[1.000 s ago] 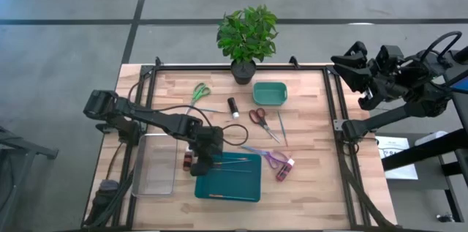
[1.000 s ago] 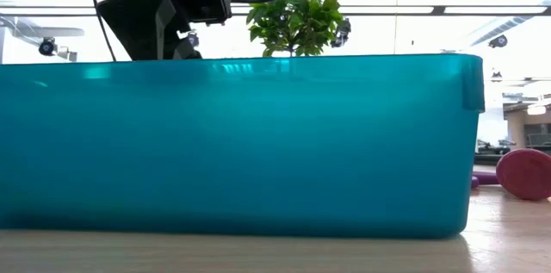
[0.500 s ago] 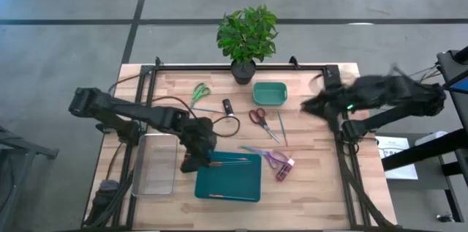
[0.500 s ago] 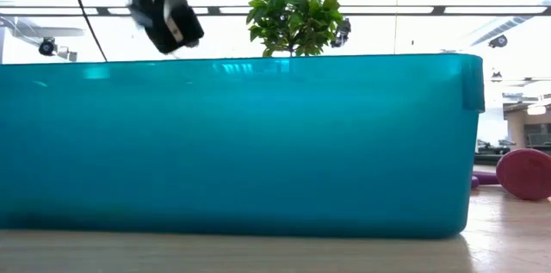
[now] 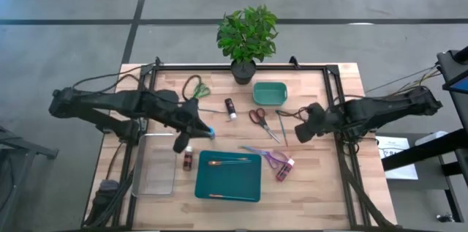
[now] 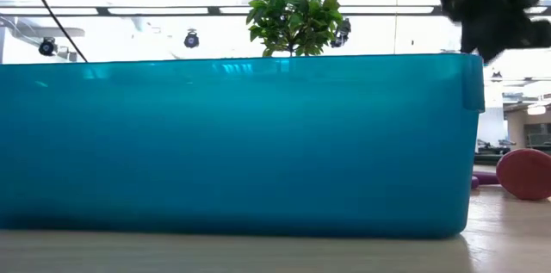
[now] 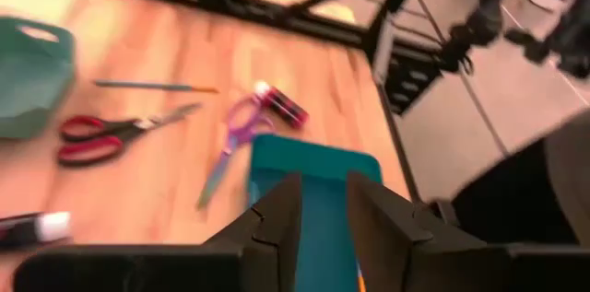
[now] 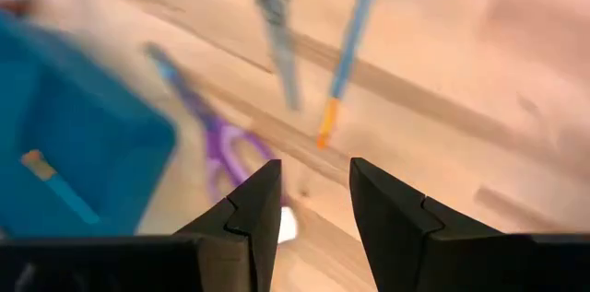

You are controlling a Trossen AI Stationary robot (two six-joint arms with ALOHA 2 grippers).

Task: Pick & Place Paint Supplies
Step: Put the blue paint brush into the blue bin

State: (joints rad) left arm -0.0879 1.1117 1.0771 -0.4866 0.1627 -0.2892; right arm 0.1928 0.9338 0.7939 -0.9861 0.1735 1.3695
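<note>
A teal tray (image 5: 228, 177) near the table's front holds three thin brushes, two (image 5: 228, 161) by its far wall and one (image 5: 213, 196) by its near wall. A dark red bottle (image 5: 188, 160) lies on the table left of the tray. A black bottle (image 5: 230, 107) lies farther back, and a pinkish bottle (image 5: 285, 167) lies by the purple scissors (image 5: 272, 157). Another brush (image 5: 281, 127) lies beside the red scissors (image 5: 257, 117). My left gripper (image 5: 201, 128) (image 7: 323, 181) hangs open above the tray's far left corner, holding nothing. My right gripper (image 5: 303, 126) (image 8: 313, 168) is open over the table's right part, slanting down.
A potted plant (image 5: 247, 38) and a green bin (image 5: 269, 93) stand at the back. Green scissors (image 5: 197, 89) lie at the far left, and a clear tray (image 5: 155, 165) sits left of the teal one. A small blue spot (image 5: 210, 131) shows beside my left gripper; what it is I cannot tell.
My left gripper has risen from the teal tray's left far corner, drawn back toward the table's left and far side, and tipped up toward level. My right arm has swung down from beyond the table's right edge to over the table's right part, turning its gripper downward.
</note>
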